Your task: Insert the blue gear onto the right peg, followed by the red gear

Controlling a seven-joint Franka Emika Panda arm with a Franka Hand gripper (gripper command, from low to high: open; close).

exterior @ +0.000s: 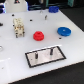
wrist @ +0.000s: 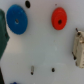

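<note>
Plainly nothing is on the pegs yet. Blue gear (exterior: 64,31) lies flat on the white tabletop (exterior: 15,55), toward the exterior view's right; red gear (exterior: 38,35) lies flat near it, toward the left, the two well apart. Both are free, nothing touching them. Grey plate (exterior: 35,58) sits nearer the camera, black-edged, with two dark pins upright; the two look about the same height and thickness. A pale blocky fixture (exterior: 18,27) stands beyond the red gear. Claw: not identifiable in the exterior view; a dark shape at the wrist view's edge may be part of it, so whether it is wide or narrow I cannot tell. It holds neither gear, since both lie alone on the surface. Handling, by judgement: blue gear (wrist: 17,21) looks like hard moulded plastic, light, stiff, smooth, not fragile. The toothed rim is wide and low, awkward to span; the top looks flat, with no raised hub round the hole to pinch from above. Smooth plastic may slip or tilt if caught off-centre, and a tilted gear would jam on the peg. Red gear (wrist: 59,18) should handle alike.
</note>
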